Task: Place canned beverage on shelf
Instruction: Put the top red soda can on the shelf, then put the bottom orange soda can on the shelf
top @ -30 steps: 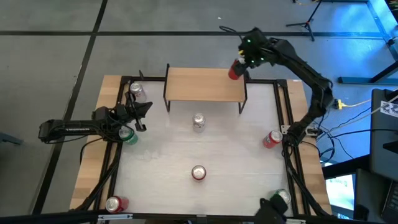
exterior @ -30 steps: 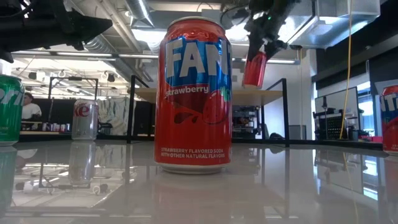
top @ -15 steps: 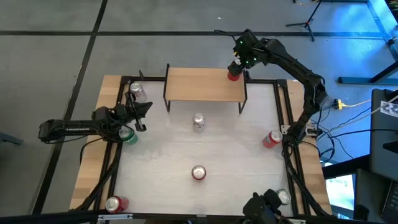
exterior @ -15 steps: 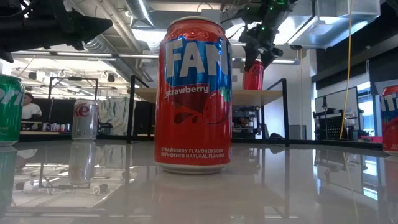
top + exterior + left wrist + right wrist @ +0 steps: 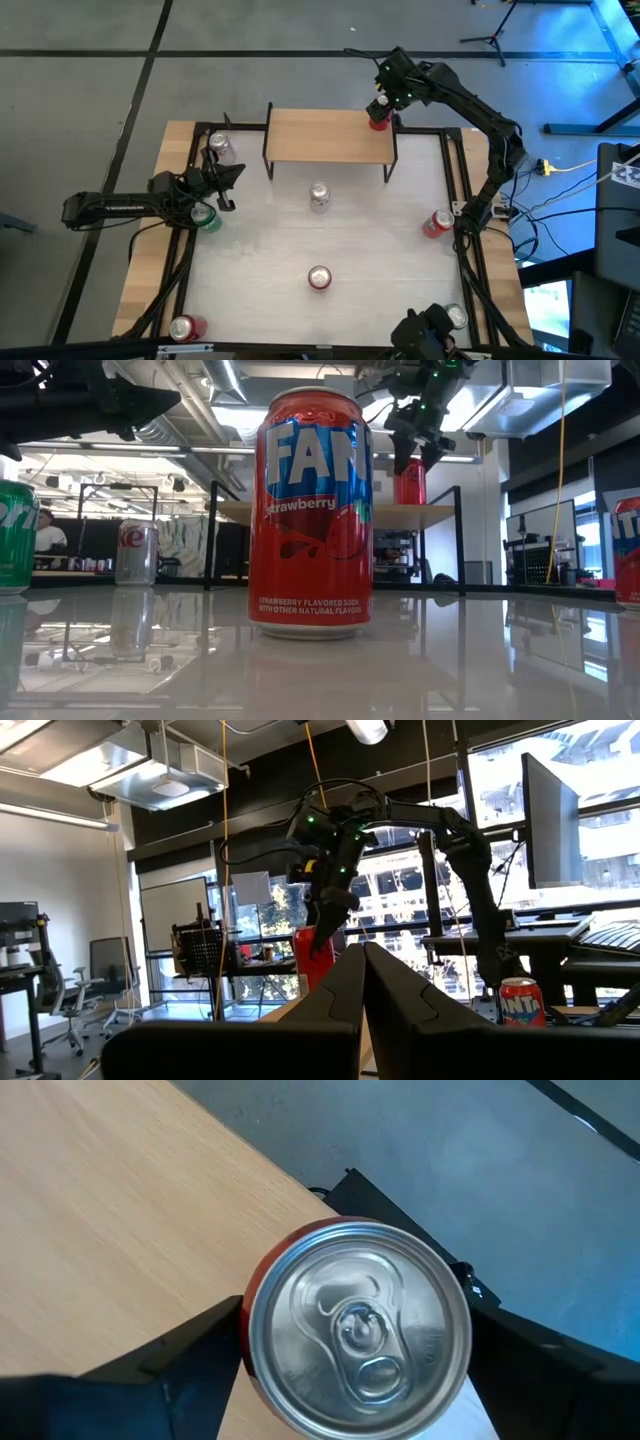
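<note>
Red can (image 5: 378,119) stands upright at shelf's (image 5: 325,137) far right corner; right gripper (image 5: 384,103) straddles it, fingers released, apparently letting go.

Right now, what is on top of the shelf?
One red can stands upright at the shelf's far right corner, the right gripper open around it. Its base is hidden.

A big red strawberry soda can (image 5: 310,510) stands upright on the glossy tabletop (image 5: 450,660), and behind it the right gripper (image 5: 418,448) hangs over a red can (image 5: 408,482) upright on the shelf (image 5: 330,513).
</note>
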Available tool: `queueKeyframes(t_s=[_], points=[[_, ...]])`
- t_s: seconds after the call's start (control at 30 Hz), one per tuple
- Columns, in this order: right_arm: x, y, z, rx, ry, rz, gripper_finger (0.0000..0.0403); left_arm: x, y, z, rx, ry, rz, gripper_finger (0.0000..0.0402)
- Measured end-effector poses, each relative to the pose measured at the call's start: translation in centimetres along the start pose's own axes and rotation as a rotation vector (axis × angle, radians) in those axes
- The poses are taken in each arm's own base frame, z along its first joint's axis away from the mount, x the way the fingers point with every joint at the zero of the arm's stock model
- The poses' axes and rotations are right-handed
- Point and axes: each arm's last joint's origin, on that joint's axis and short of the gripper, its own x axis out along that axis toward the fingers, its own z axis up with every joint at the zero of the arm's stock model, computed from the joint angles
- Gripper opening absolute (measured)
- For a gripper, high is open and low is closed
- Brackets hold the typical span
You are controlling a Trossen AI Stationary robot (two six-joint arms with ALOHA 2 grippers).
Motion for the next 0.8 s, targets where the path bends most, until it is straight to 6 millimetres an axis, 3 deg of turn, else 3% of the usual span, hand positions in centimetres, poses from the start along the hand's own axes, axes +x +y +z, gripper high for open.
queueKeyframes(t_s=[0.33, 0.6, 0.8], points=[[-0.4, 0.0, 0.3, 0.002, -0.023, 0.003, 0.0350, 0.0, 0.0, 0.0, 0.000, 0.000, 0.000, 0.0004], [-5.1, 0.0, 0.8, -0.012, -0.039, 0.011, 0.0350, 0.0, 0.0, 0.1, -0.002, -0.008, 0.000, 0.0004], [-9.1, 1.5, -1.7, -0.078, 0.070, -0.001, 0.0350, 0.0, -0.1, 0.1, -0.002, -0.014, -0.030, 0.0004]])
